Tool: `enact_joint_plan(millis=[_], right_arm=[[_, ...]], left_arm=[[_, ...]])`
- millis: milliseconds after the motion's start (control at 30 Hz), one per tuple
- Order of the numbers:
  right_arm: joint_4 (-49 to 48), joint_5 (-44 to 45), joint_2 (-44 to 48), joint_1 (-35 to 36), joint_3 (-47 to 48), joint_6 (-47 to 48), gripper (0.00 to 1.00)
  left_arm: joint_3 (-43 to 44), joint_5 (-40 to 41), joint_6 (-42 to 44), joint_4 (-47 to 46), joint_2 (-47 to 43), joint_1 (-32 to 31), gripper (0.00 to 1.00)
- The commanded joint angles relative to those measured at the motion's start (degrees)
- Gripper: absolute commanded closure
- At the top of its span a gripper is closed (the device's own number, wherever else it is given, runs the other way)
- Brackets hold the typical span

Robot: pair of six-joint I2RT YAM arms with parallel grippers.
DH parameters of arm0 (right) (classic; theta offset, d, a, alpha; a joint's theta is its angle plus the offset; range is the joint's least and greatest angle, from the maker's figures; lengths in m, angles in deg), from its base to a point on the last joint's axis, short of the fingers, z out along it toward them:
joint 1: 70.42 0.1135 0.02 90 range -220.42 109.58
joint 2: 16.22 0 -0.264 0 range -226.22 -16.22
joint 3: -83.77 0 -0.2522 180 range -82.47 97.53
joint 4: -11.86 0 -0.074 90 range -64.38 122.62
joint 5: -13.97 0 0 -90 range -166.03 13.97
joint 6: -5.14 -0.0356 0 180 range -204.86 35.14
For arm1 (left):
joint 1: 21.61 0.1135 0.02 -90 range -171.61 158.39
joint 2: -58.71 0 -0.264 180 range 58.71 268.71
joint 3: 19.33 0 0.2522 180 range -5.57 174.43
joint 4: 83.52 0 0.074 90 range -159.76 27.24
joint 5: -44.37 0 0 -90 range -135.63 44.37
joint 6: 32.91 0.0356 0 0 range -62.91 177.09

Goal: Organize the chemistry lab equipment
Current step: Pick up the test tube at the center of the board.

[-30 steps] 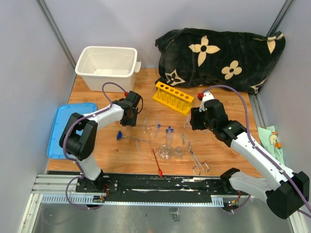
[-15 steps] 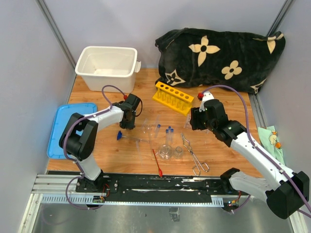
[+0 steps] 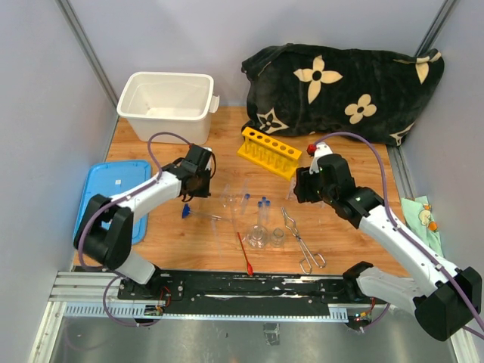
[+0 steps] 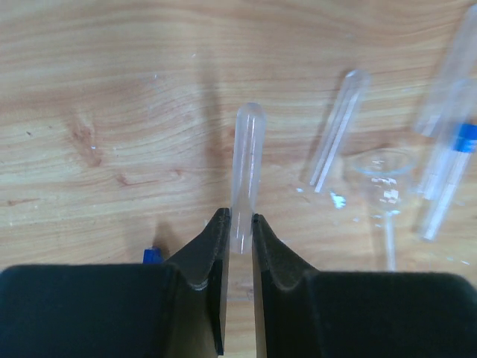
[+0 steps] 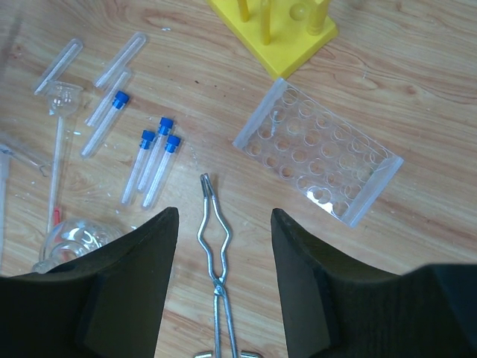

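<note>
A: From above, where are the arms?

B: The left gripper (image 3: 197,186) hangs low over the table (image 3: 166,227), left of the yellow rack (image 3: 271,151). The right gripper (image 3: 301,190) sits just off that rack's right end, on the near side.

A: And the loose pieces?

B: They are all nearer than the yellow rack. First come the capped tubes (image 3: 262,206), then two beakers (image 3: 259,237). The red-tipped stick (image 3: 244,255) lies left of the beakers and the tongs (image 3: 301,243) right of them. Behind the rack are the tub (image 3: 166,102), to its left, and the cloth (image 3: 340,83), to its right. The lid (image 3: 113,193) lies far to the rack's left.

A: What does the left wrist view show?

B: The jaws pinch a clear tube (image 4: 246,156) by one end, and its rounded tip points away over the wood. I cannot tell whether it touches the table. A bare tube (image 4: 335,130) lies to its right, apart from it.

A: And the right wrist view?

B: The jaws are spread wide with nothing gripped between them. The tongs lie on the wood below the gap, their tips pointing toward the yellow rack. The clear rack (image 5: 317,160) lies flat just beside the yellow rack's base, on its near side. Three capped tubes lie side by side left of the tongs' tips. A fourth lies farther left, among bare tubes.
</note>
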Motion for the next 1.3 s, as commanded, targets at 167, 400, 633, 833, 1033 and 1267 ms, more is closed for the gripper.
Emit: enact_joint_plan(millis=[167,400,633,833,1033,1267], right_arm=[[1.4,-11.7,-1.3,0.8,7.8,-4.8,0.47],[-3.1,-27.8,-4.0,0.8,12.1,-10.4,0.45],[-5.0,-31.3,-7.5,0.9,13.0,-12.2,0.45],[-9.9,-36.1,-12.0,1.4,12.6,-14.1,0.46],[-12.9,-36.9,-13.9,2.4,14.0,-14.8,0.48],[-14.6,-38.1,-14.9,3.2,15.0,-15.7,0.5]], left_arm=[[-5.4,-6.4,2.9,-12.1,-16.0,-3.9,0.97],[-7.7,-3.0,4.8,-17.3,-21.8,-15.0,0.95],[-7.4,-0.3,4.2,-19.2,-25.2,-22.0,0.96],[-5.7,3.1,4.8,-17.8,-27.6,-26.4,0.97],[-5.7,4.6,4.4,-17.4,-28.3,-28.5,0.96],[-6.2,5.2,3.9,-17.4,-28.3,-29.2,0.97]])
